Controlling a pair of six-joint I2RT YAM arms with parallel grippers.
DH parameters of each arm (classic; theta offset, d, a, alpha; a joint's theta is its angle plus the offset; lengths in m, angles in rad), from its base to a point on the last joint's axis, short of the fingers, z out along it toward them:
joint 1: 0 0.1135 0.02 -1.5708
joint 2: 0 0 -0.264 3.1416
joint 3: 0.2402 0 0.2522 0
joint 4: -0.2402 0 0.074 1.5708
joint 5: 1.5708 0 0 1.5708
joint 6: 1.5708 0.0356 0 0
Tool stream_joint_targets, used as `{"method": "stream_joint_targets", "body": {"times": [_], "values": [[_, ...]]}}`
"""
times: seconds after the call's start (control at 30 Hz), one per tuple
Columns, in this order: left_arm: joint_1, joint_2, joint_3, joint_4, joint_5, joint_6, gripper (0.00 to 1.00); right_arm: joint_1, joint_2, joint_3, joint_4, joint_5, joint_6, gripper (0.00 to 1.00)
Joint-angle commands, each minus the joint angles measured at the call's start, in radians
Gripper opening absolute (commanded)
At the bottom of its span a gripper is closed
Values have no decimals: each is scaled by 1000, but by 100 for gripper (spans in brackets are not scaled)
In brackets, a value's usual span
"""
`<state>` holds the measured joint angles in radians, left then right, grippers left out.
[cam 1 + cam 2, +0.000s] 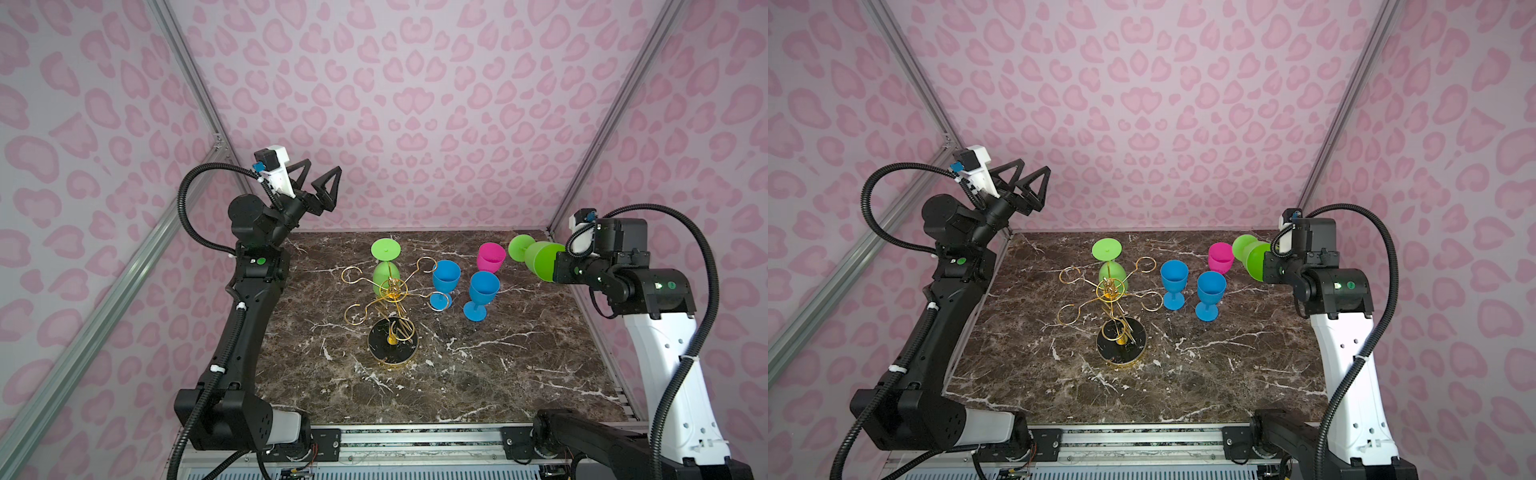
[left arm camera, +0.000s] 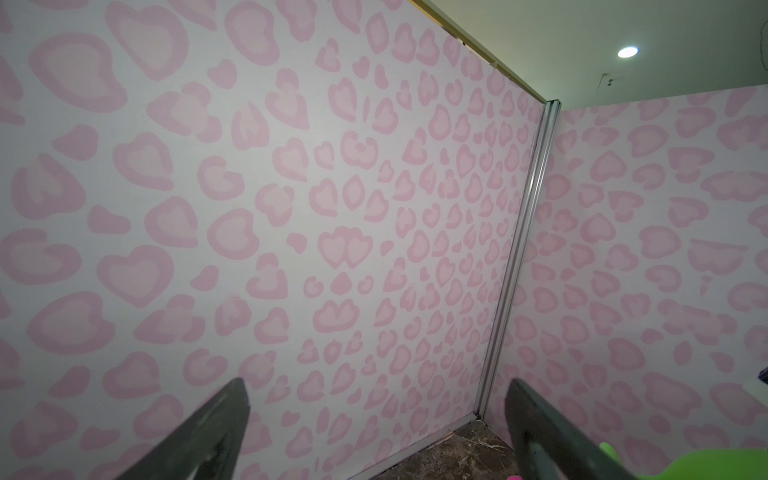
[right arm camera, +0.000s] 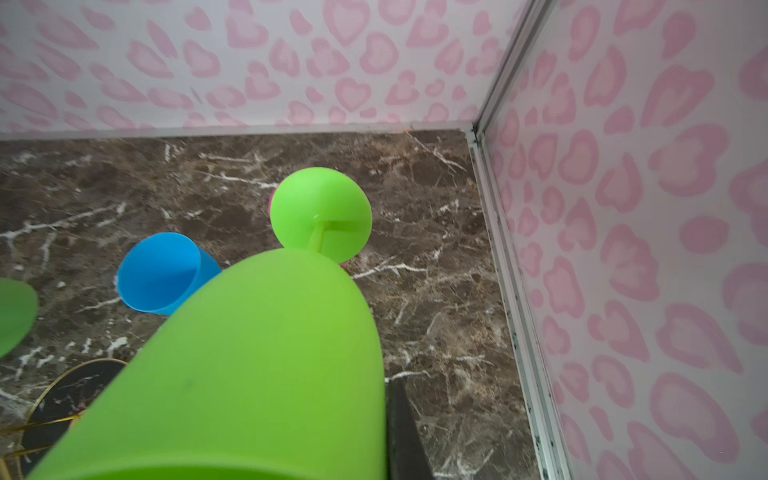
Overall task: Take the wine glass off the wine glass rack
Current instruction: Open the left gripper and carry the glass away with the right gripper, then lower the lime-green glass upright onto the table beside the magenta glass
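The gold wire wine glass rack (image 1: 392, 291) (image 1: 1111, 289) stands mid-table on its round black base (image 1: 392, 347). A green wine glass (image 1: 386, 272) (image 1: 1112, 272) hangs upside down from its far arm, foot up. My right gripper (image 3: 384, 432) is shut on the rim wall of a second green wine glass (image 1: 540, 259) (image 1: 1256, 259) (image 3: 266, 353), held sideways above the table's back right with the foot pointing left. Only one of its fingers (image 3: 399, 432) shows. My left gripper (image 1: 323, 168) (image 1: 1034, 166) (image 2: 376, 384) is raised high at the back left, open and empty, facing the wall.
Two blue glasses (image 1: 446, 280) (image 1: 483, 291) and a pink glass (image 1: 490, 257) stand upright right of the rack. The pink-patterned walls close the table at the back and sides. The right wall's metal rail (image 3: 511, 291) runs close beside the held glass.
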<state>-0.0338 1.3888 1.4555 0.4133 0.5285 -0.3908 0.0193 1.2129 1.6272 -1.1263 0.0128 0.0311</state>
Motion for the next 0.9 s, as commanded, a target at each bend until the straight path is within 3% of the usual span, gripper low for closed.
{"method": "stream_joint_targets", "body": {"times": [0.0,0.3,0.87], "values": [[5,-19,7,5,23,2,97,-9,63,-27,-65,38,-19,0],[3,-53,23,-39,21,43,97,-41,269,-25,-60,85,-20,0],[-7,-59,26,-53,-3,46,97,-97,677,262,-174,48,-28,0]]}}
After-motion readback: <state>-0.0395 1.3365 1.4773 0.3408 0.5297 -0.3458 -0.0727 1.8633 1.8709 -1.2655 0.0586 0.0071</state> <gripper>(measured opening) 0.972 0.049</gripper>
